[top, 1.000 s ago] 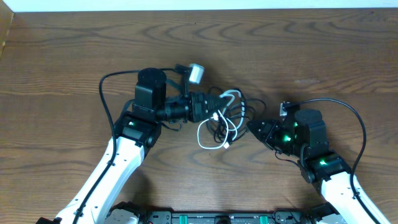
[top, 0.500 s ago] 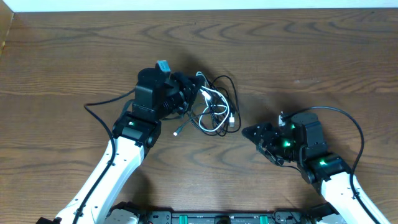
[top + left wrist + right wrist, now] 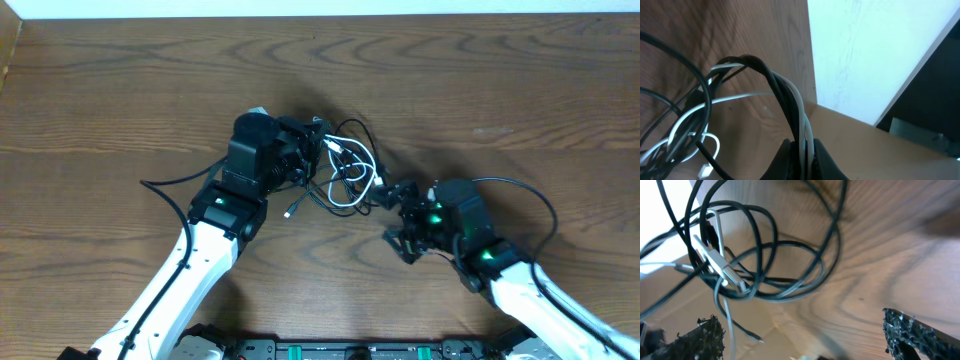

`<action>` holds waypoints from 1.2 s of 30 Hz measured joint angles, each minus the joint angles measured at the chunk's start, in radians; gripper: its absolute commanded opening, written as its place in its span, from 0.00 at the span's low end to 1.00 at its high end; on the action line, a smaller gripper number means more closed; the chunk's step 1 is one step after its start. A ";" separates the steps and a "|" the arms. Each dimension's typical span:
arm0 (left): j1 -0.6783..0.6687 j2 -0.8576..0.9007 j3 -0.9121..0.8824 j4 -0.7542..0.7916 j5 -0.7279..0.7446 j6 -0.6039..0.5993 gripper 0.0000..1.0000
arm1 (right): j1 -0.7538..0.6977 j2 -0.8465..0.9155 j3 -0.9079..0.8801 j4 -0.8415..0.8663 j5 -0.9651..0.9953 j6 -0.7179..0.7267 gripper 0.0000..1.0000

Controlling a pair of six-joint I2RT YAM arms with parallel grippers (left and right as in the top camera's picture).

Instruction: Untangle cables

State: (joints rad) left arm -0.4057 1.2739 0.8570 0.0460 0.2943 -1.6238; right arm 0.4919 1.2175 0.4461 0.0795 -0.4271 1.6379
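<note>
Find the cables (image 3: 348, 178) hanging in a loose knot above the wooden table (image 3: 500, 80), between the two arms and right against the left gripper (image 3: 308, 160). Note that gripper clamped tight on a bundle of strands: in the left wrist view (image 3: 801, 156), pinched side by side, the black cords (image 3: 781, 95) and the white cord (image 3: 807, 127), arching up and dropping back into the tangle. See the right gripper (image 3: 393, 220) at the knot's right edge, spread wide and holding nothing; from the right wrist view, fingers (image 3: 705, 335) far apart at the lower corners, the loops ahead and up to the left, not touching either one. Expect light, limp cord with smooth sheathing and a little spring in the coils: probably willing to slide through itself under a gentle pull, probably quick to cinch tight under a yank. Treat the small plugs as snag points, above all the white plug (image 3: 722, 269) lodged among the black loops. Best taken, most likely, on a single outer black loop (image 3: 832, 245) at the knot's rim, or just behind a plug, never across several strands together. Draw slowly away from the left anchor, watching the crossings for tightening.
</note>
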 measured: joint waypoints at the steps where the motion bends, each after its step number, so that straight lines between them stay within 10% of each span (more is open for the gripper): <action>1: -0.003 0.000 0.000 0.000 -0.006 -0.010 0.07 | 0.006 0.027 0.000 0.031 0.006 0.024 0.99; 11: -0.005 0.000 0.000 0.000 -0.016 -0.045 0.07 | 0.016 0.203 -0.003 0.245 0.043 0.195 0.98; 20: -0.031 0.000 0.000 -0.004 -0.015 -0.045 0.07 | 0.016 0.257 -0.003 0.353 0.037 0.279 0.56; 28: -0.043 0.000 0.000 -0.004 -0.015 -0.045 0.07 | 0.022 0.291 -0.003 0.364 0.031 0.310 0.65; 34: -0.043 0.000 0.000 -0.005 -0.014 -0.045 0.07 | 0.037 0.313 -0.003 0.401 0.047 0.323 0.01; 36: -0.043 0.000 0.000 -0.005 -0.012 -0.044 0.07 | 0.037 0.314 -0.003 0.401 0.073 0.294 0.01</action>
State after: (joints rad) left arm -0.4492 1.2739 0.8570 0.0410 0.2821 -1.6680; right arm 0.5289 1.5314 0.4431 0.4808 -0.3538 1.9316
